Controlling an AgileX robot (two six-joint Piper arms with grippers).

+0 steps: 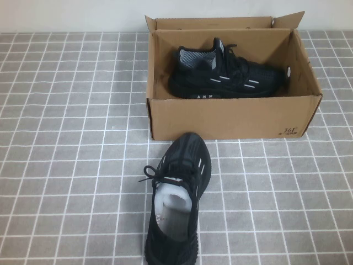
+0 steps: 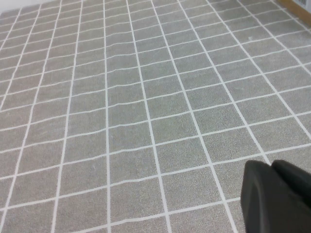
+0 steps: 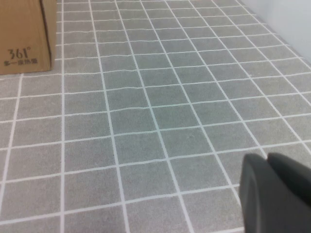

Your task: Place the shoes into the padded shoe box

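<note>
The brown cardboard shoe box (image 1: 231, 118) stands open at the back middle of the table, with "361" printed at its front right corner. One black sneaker (image 1: 226, 77) stands upright inside the box. The other black sneaker (image 1: 179, 199) stands on the table in front of the box, toe toward it, and runs off the near edge of the high view. Neither arm shows in the high view. My left gripper (image 2: 272, 167) is shut and empty over bare cloth. My right gripper (image 3: 267, 160) is shut and empty, with the box's "361" corner (image 3: 24, 39) far ahead.
A grey cloth with a white grid (image 1: 66, 138) covers the table. A white wall (image 1: 71, 14) runs behind the box. A sliver of the box (image 2: 299, 4) shows at the far edge of the left wrist view.
</note>
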